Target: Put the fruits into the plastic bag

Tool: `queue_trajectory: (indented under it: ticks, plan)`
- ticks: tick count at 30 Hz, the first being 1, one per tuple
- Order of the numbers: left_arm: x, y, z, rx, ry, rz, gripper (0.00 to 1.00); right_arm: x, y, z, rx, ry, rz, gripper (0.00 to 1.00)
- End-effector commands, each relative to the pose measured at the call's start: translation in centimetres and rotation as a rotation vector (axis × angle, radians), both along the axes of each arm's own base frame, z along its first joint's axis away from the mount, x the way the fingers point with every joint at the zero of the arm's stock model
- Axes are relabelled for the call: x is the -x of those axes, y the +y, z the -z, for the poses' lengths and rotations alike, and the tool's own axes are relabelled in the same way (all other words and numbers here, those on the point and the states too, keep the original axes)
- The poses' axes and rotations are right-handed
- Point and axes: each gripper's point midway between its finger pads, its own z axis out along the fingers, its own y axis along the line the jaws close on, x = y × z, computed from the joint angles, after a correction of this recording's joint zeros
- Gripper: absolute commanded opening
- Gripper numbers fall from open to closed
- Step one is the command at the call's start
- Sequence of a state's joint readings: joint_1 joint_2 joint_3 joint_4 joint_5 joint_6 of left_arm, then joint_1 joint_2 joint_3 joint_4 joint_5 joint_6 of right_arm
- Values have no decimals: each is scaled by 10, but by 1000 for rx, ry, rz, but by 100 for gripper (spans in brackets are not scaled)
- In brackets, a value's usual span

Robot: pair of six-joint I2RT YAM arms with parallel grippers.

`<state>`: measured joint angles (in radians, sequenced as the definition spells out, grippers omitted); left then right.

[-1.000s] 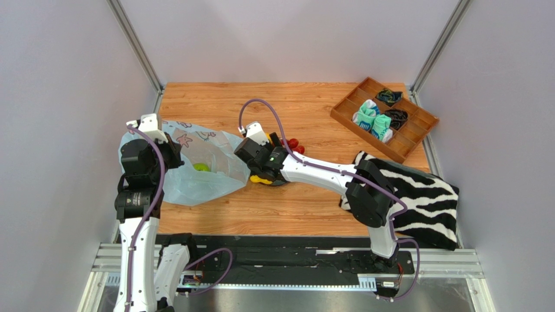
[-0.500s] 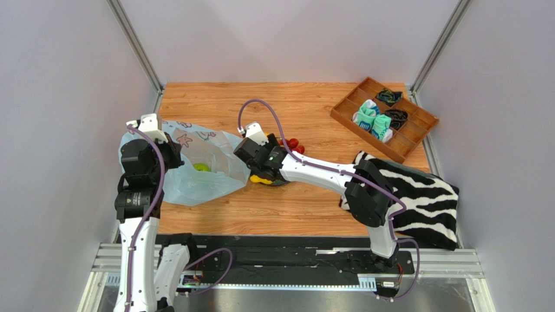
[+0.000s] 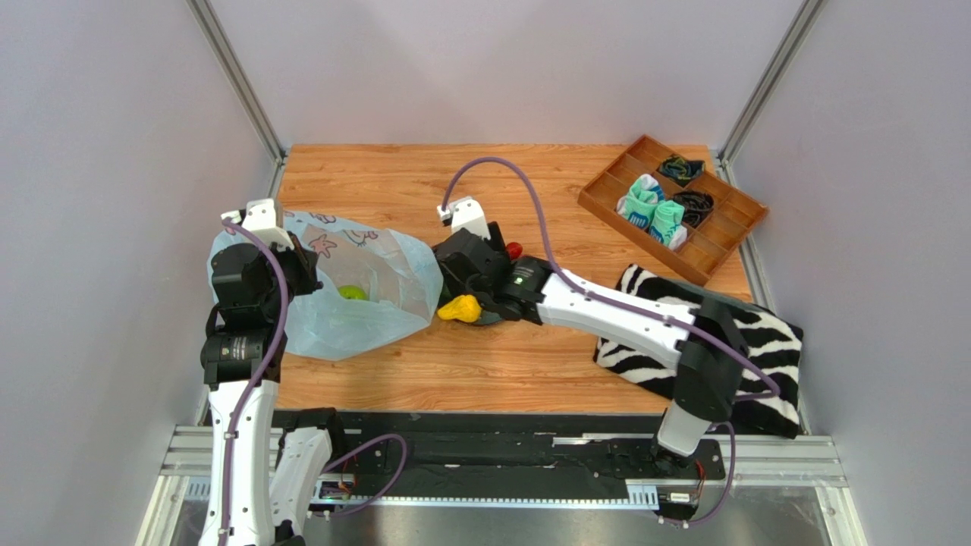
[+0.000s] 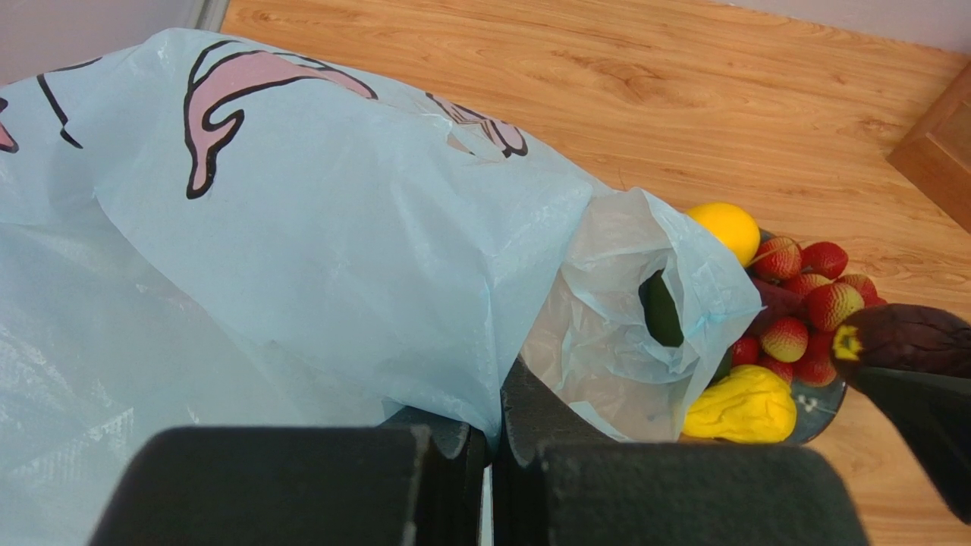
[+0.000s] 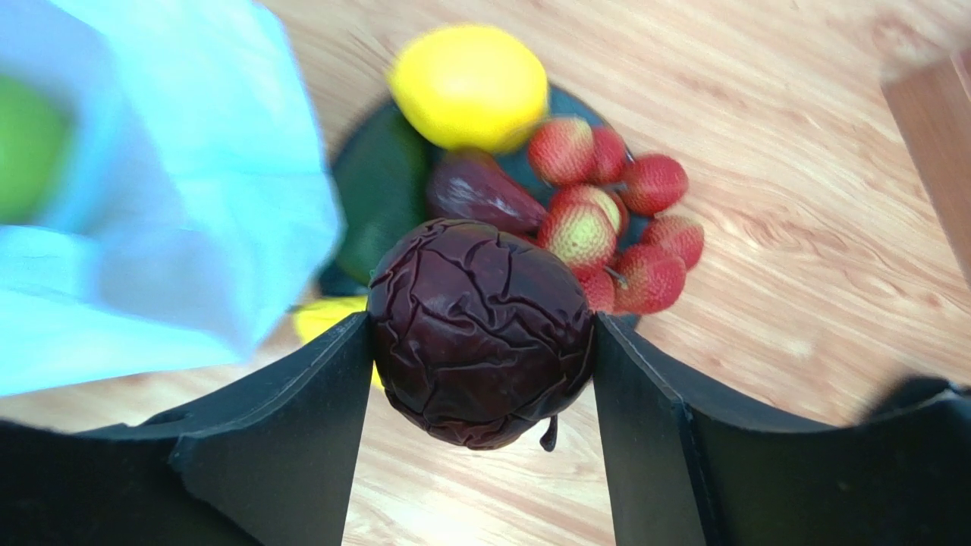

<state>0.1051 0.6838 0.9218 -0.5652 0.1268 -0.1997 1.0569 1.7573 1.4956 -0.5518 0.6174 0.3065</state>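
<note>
The pale blue plastic bag [image 3: 342, 290] lies at the left, mouth facing right. My left gripper [image 4: 492, 455] is shut on its edge and holds it up. A green apple [image 3: 352, 292] shows through the bag. My right gripper [image 5: 479, 341] is shut on the dark red-purple round fruit [image 5: 479, 330], held above the dark plate [image 4: 823, 398] beside the bag's mouth. On the plate lie a lemon [image 5: 467, 85], a dark green fruit [image 5: 382, 205], several small red fruits [image 5: 615, 228] and a yellow pear [image 3: 460, 307].
A wooden tray [image 3: 608, 205] with socks stands at the back right. A zebra-striped cloth [image 3: 741, 341] lies at the right front under the right arm. Grey walls close in both sides.
My right gripper has lifted the dark round fruit, uncovering the yellow pear. The left arm and bag have not moved.
</note>
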Motion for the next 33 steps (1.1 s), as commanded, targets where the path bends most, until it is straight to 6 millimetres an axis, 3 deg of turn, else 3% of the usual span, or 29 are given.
queue_trajectory:
  ticks: [1, 2, 6, 12, 13, 14, 22, 23, 25, 33]
  plan:
    - [-1, -4, -8, 17, -31, 16, 0, 15, 27, -73, -345, -87, -117, 55]
    - [-2, -5, -8, 18, -29, 17, 0, 18, 40, -88, -433, -99, -169, 55]
    - [-2, -5, -7, 20, -29, 20, 0, 27, 74, -91, -509, -43, -279, 53]
    - [-2, -5, -8, 19, -31, 22, 0, 22, 140, -84, -564, 42, -401, 51]
    - [-1, -6, -7, 22, -30, 25, 0, 19, 148, -98, -586, 31, -409, 51]
    - [-1, -6, -8, 20, -31, 26, 0, 17, 158, -75, -546, 74, -411, 50]
    - [-1, -10, -9, 33, -34, 46, 0, 19, 201, -39, -551, 149, -449, 50]
    - [-2, -10, -9, 31, -35, 47, 0, 17, 206, -42, -558, 148, -450, 50]
    - [-2, -11, -8, 32, -33, 48, 0, 13, 216, -20, -535, 171, -441, 50]
    - [-3, -11, -8, 34, -28, 47, 0, 3, 252, 0, -575, 179, -436, 52]
